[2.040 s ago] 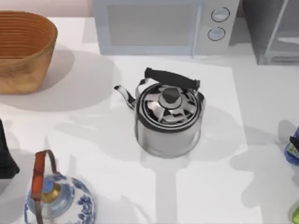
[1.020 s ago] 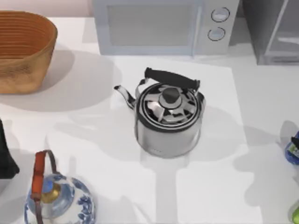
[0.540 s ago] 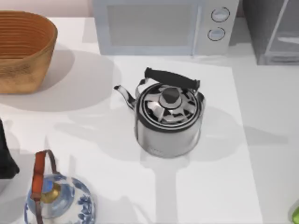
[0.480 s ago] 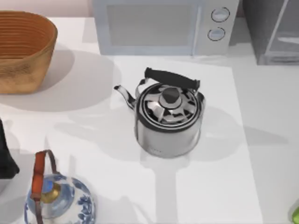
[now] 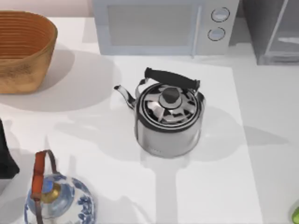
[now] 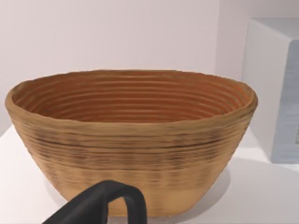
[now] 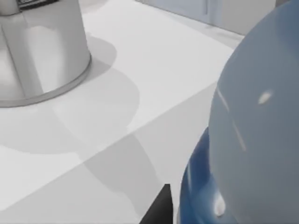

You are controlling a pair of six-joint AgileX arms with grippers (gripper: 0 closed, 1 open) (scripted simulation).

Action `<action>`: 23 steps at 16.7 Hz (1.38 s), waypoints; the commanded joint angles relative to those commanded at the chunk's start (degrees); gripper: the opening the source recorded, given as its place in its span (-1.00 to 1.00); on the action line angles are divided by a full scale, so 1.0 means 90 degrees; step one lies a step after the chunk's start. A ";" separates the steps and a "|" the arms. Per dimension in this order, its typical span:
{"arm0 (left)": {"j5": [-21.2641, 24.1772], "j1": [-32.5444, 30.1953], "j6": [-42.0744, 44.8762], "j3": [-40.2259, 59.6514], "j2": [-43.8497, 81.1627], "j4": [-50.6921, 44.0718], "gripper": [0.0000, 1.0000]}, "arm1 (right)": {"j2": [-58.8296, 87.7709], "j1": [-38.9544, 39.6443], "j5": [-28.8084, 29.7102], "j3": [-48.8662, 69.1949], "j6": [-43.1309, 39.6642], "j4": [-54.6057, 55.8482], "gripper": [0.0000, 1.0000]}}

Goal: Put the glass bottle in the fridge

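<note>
The glass bottle [image 7: 252,130], blue and see-through, looms very close in the right wrist view, above the white table. My right gripper [image 7: 201,210] is shut on it, and one dark finger [image 7: 158,207] shows against its side. The fridge [image 5: 273,28], a dark grey cabinet with a pale frame, stands at the back right corner in the top view. My left gripper [image 6: 100,205] is parked at the table's left edge [image 5: 4,156], facing the basket.
A steel kettle [image 5: 169,119] stands mid-table, and its base [image 7: 42,51] is near the bottle. The microwave [image 5: 159,25] is at the back centre, a woven basket [image 5: 23,49] back left, a blue-and-white teapot [image 5: 56,198] front left, a green thing [image 5: 295,215] front right.
The blue bottle at the top view's right edge drifted rightward and left that view. Kettle, teapot, basket and left arm have not moved.
</note>
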 joint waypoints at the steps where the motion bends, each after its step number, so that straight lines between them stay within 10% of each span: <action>1: 0.0000 0.0000 0.0000 0.0000 0.0000 0.0000 1.00 | -0.0052 -0.0051 -0.0063 0.0085 -0.0185 -0.0273 -0.98; 13: 0.0000 0.0000 0.0000 0.0000 0.0000 0.0000 1.00 | -0.0722 0.0966 0.0402 -0.0326 0.0100 -0.0591 -0.98; 23: 0.0000 0.0000 0.0000 0.0000 0.0000 0.0000 1.00 | -0.6108 0.3536 0.4873 -0.2557 0.4182 0.0026 -0.98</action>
